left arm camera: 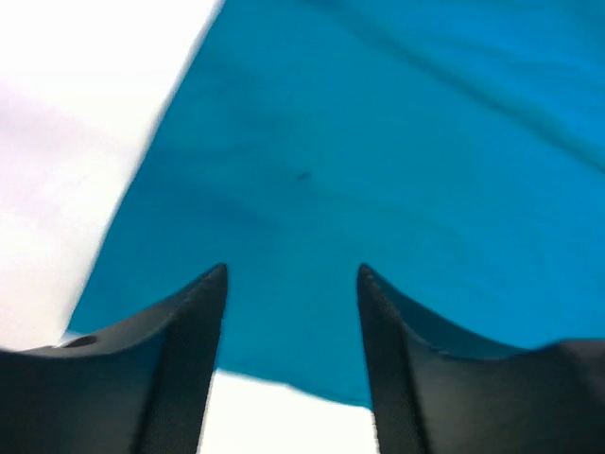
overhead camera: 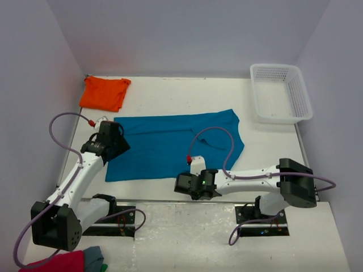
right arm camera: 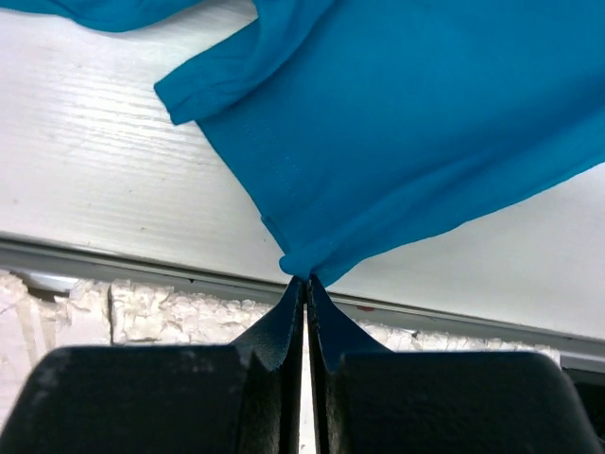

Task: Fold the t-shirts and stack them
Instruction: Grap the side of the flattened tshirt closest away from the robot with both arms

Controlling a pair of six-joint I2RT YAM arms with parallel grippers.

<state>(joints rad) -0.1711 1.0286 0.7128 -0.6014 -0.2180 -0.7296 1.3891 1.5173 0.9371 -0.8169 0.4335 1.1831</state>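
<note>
1. The teal t-shirt (overhead camera: 170,144) lies spread open and mostly flat on the tabletop (overhead camera: 187,96). Its right-hand part is rumpled, and no fold is made in it yet.
2. The right gripper (right arm camera: 304,281) sits at the teal t-shirt's near hem. Its jaws are pressed together with a corner of the hem pinched at their tips. The cloth fans out flat from that pinch, so the corner seems gripped but barely raised. This hold probably serves to lift the near edge and carry it across the shirt.
3. The left gripper (left arm camera: 291,274) is at the teal t-shirt's left edge with its jaws apart. Teal cloth shows beneath the gap and nothing is clamped. It looks posed to take the left end of that hem, so that both arms can raise the edge evenly.
4. The orange t-shirt (overhead camera: 104,93) lies in a compact bundle beyond the teal t-shirt's far left corner, apart from it. It seems set aside there to keep the folding area free.
5. A white basket (overhead camera: 282,93) stands beyond the teal t-shirt's far right corner, well apart.
6. A crimson cloth (overhead camera: 57,262) and a grey cloth (overhead camera: 93,255) lie nearer than the teal t-shirt's left side, by the left arm's base. Neither belongs to the task.
</note>
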